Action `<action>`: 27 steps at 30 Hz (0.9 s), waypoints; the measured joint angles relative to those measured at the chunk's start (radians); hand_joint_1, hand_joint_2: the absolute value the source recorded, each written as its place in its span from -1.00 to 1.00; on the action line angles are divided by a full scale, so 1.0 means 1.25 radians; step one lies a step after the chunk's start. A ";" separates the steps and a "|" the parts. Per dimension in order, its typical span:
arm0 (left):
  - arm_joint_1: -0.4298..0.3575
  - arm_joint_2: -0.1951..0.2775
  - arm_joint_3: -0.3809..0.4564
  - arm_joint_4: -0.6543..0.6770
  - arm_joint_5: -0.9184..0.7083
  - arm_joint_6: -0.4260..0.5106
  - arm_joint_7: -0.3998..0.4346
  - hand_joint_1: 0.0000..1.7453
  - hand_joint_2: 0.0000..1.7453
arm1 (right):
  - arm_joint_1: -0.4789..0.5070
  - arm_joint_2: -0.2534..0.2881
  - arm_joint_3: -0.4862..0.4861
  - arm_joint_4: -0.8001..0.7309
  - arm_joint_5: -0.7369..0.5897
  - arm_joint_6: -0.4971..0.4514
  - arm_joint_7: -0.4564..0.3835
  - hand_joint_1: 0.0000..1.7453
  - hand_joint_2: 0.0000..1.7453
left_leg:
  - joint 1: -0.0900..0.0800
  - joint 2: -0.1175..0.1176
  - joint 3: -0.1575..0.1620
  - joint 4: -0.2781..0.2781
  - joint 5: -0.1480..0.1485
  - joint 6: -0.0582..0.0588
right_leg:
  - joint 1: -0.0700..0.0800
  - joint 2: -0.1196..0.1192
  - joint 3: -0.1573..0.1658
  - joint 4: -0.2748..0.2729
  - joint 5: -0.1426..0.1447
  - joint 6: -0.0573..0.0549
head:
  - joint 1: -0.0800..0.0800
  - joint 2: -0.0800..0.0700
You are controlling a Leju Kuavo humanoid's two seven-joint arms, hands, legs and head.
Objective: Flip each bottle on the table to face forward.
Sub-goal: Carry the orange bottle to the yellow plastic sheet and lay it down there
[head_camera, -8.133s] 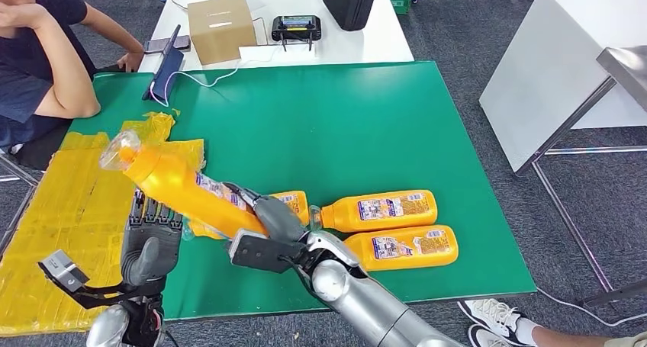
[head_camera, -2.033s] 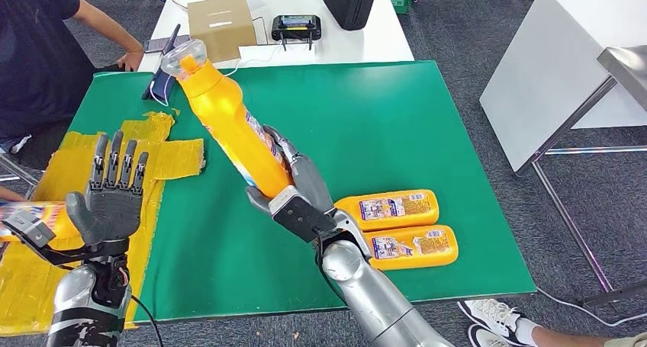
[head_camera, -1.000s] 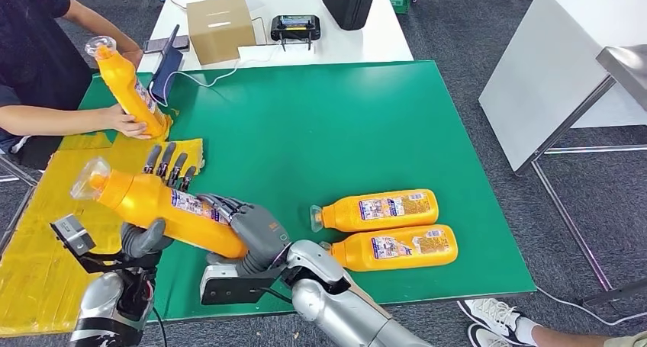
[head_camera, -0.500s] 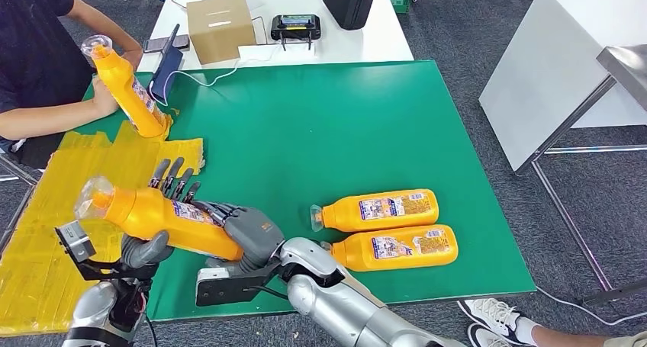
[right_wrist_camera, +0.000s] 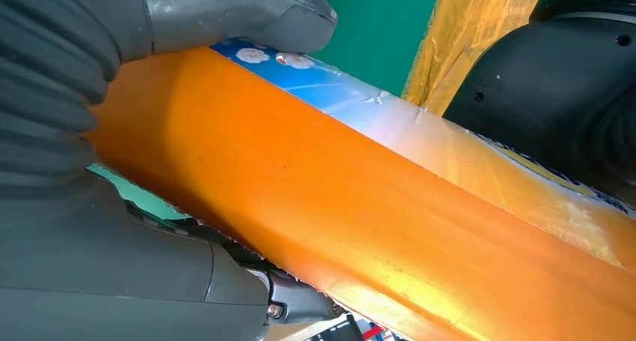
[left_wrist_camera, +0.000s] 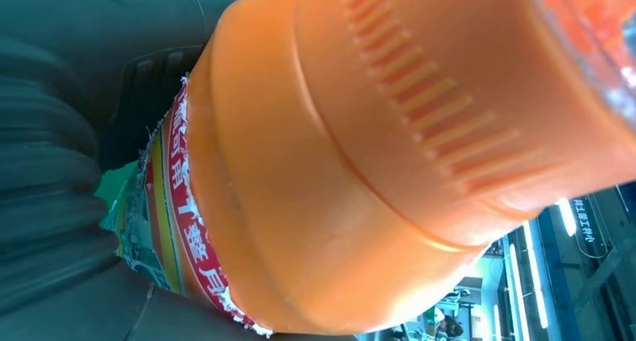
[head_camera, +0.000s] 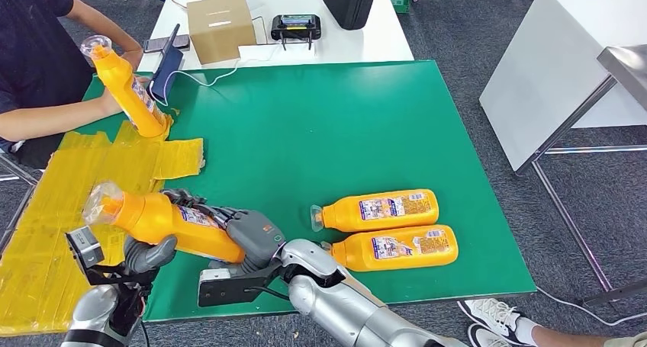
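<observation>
While both hands share one load, the entry runs from the grip outward.

Right fingers [right_wrist_camera: 240,7]: curled over the label of the held bottle [head_camera: 164,223], thumb beneath; closed firmly on its lower body.
Right hand [head_camera: 248,236]: carries the base end, low over the table's [head_camera: 320,126] near left edge.
Left hand [head_camera: 145,254]: cupped under the neck end, thumb against the side; holding, how tightly I cannot tell.
Held bottle: tilted, cap [head_camera: 98,200] up and left, over the yellow sheet [head_camera: 69,187].
Handling: stiff plastic, smooth and likely slippery; probably weighty if full. Best gripped mid-body, on the label.
Lying bottles [head_camera: 381,229]: two, side by side, right of the hands, caps pointing left.
Person's bottle [head_camera: 126,88]: standing upright at the far left.
</observation>
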 joint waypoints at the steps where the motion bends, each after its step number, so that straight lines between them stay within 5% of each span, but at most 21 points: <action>1: 0.000 0.000 0.000 0.000 0.000 0.001 0.000 1.00 1.00 | 0.000 0.000 0.000 0.000 0.000 0.000 0.000 1.00 1.00 | 0.000 0.000 0.000 0.000 0.000 0.000 | 0.000 0.000 0.000 0.000 0.000 0.000 | 0.000 0.000; 3: 0.000 0.000 0.000 0.000 -0.004 0.004 -0.002 1.00 1.00 | 0.000 0.000 0.000 0.001 0.001 0.000 0.000 0.94 1.00 | 0.000 0.000 0.000 0.000 0.000 0.000 | 0.000 0.000 0.000 0.000 0.000 0.000 | 0.000 0.000; 4: 0.000 0.000 0.000 0.000 -0.008 0.007 -0.004 1.00 1.00 | 0.000 0.001 0.000 0.001 0.003 -0.001 0.001 0.62 1.00 | 0.000 0.000 0.000 0.000 0.000 0.000 | 0.000 0.000 0.000 0.000 0.000 0.000 | 0.000 0.000; 7: 0.000 0.000 -0.004 -0.004 -0.055 0.042 -0.017 1.00 1.00 | -0.002 0.001 0.000 0.002 0.008 -0.014 0.006 -0.82 1.00 | 0.000 0.000 0.000 0.000 0.000 0.000 | 0.000 0.000 0.000 0.000 0.000 0.000 | 0.000 0.000; 8: -0.002 0.000 -0.006 -0.008 -0.088 0.066 -0.022 1.00 1.00 | -0.001 0.000 0.000 0.002 0.011 -0.021 0.009 -1.00 1.00 | 0.000 0.000 0.000 0.000 0.000 0.000 | 0.000 0.000 0.000 0.000 0.000 0.000 | 0.000 0.000; 9: -0.004 0.000 -0.008 -0.013 -0.131 0.095 -0.026 1.00 1.00 | 0.000 0.000 0.000 0.001 0.013 -0.030 0.013 -1.00 1.00 | 0.000 0.000 0.000 0.000 0.000 0.000 | 0.000 0.000 0.000 0.000 0.000 0.000 | 0.000 0.000; 13: -0.024 0.009 -0.013 -0.028 -0.337 0.227 -0.025 1.00 1.00 | 0.019 -0.017 -0.021 -0.046 0.018 -0.062 0.026 -1.00 -1.00 | 0.000 -0.001 0.000 0.000 0.000 0.000 | 0.000 0.000 0.000 0.000 0.000 0.000 | 0.000 0.000; 20: -0.059 0.029 0.001 -0.030 -0.627 0.423 0.003 1.00 1.00 | 0.076 -0.079 -0.115 -0.253 0.018 -0.064 0.027 -1.00 -1.00 | 0.000 -0.001 0.000 0.000 0.000 0.000 | 0.000 -0.001 0.001 0.000 0.000 0.000 | 0.000 0.000; 27: -0.060 0.040 0.007 -0.031 -0.832 0.537 0.054 1.00 1.00 | 0.105 -0.139 -0.175 -0.387 -0.003 -0.045 0.026 -1.00 -1.00 | 0.000 -0.001 0.000 0.000 0.000 0.000 | 0.000 -0.001 0.000 0.000 0.000 0.000 | 0.000 0.000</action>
